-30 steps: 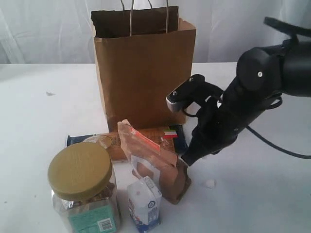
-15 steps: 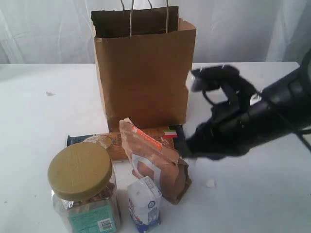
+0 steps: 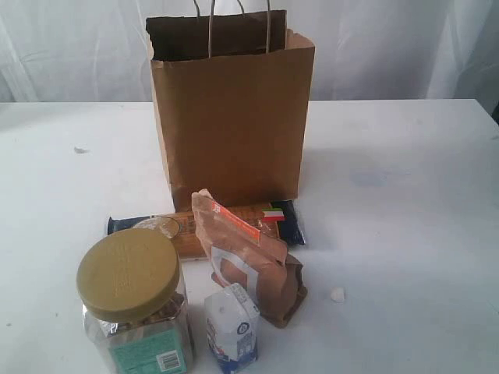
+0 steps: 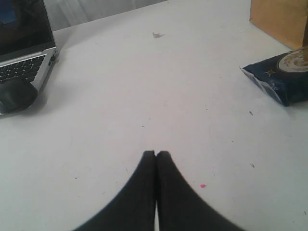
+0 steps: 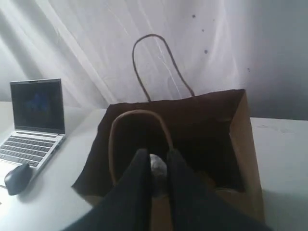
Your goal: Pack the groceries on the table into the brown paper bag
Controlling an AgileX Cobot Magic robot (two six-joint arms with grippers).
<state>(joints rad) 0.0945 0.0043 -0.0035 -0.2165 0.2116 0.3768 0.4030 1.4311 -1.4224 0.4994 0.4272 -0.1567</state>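
Note:
The brown paper bag (image 3: 231, 109) stands upright at the back of the table (image 3: 405, 202), its mouth open. In front of it lie the flat blue-ended spaghetti packet (image 3: 203, 222) and the brown orange-labelled pouch (image 3: 251, 261). Nearer still stand the clear jar with its olive-yellow lid (image 3: 129, 273) and the small white-blue carton (image 3: 232, 327). Neither arm shows in the exterior view. My right gripper (image 5: 158, 163) hangs in front of and above the bag's mouth (image 5: 192, 130), its fingers nearly shut and empty. My left gripper (image 4: 156, 153) is shut and empty over bare table, away from the packet's blue end (image 4: 281, 79).
An open laptop (image 4: 21, 43) and a dark mouse (image 4: 14, 94) sit at the table's left side. A small white crumb (image 3: 337, 294) lies right of the pouch. White curtains hang behind the table. The bag's twisted handles (image 5: 139, 120) stick up over its mouth.
The right arm has pulled away from beside the pouch, risen and left the exterior view. The groceries on the table have not moved.

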